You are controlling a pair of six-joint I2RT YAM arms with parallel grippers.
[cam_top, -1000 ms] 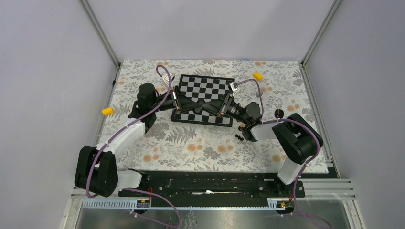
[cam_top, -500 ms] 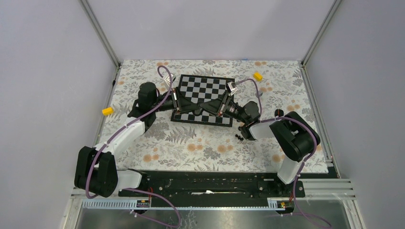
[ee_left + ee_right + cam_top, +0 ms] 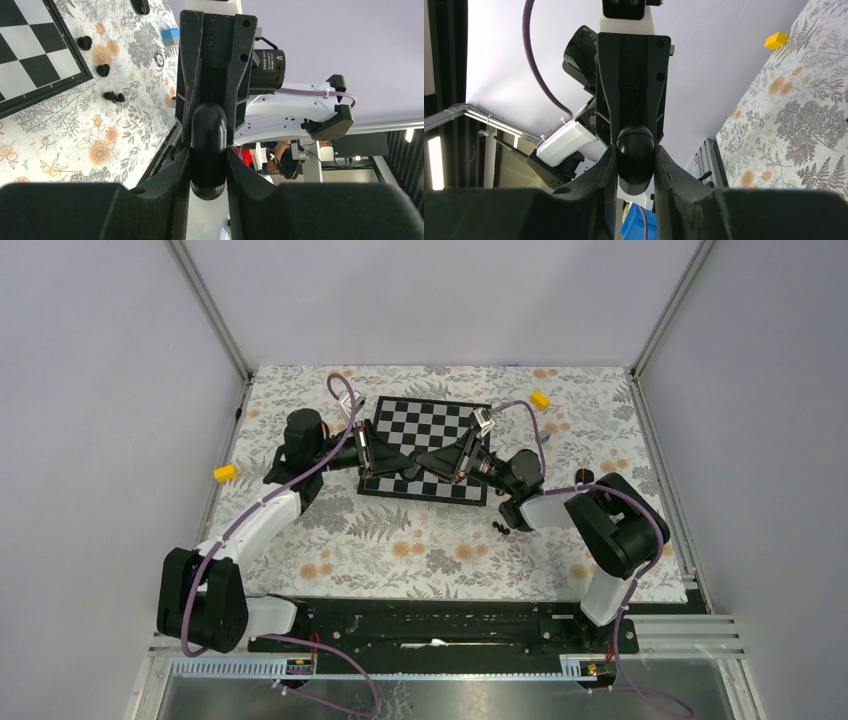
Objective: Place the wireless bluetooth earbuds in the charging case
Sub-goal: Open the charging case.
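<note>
floral bench (image 3: 420, 550): left end effector (image 3: 207, 162) and right end effector (image 3: 635, 165) both clamp the charging case (image 3: 207, 135) above the chessboard (image 3: 430, 420); earbuds (image 3: 500, 527) lie loose beside the board. likely opening it; next, free one arm for a bud.

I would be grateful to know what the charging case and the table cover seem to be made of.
The charging case looks like smooth black plastic with a soft sheen: a faint highlight on its rounded end. The table cover looks like matt printed cloth or vinyl, floral-patterned; which, I cannot tell.
</note>
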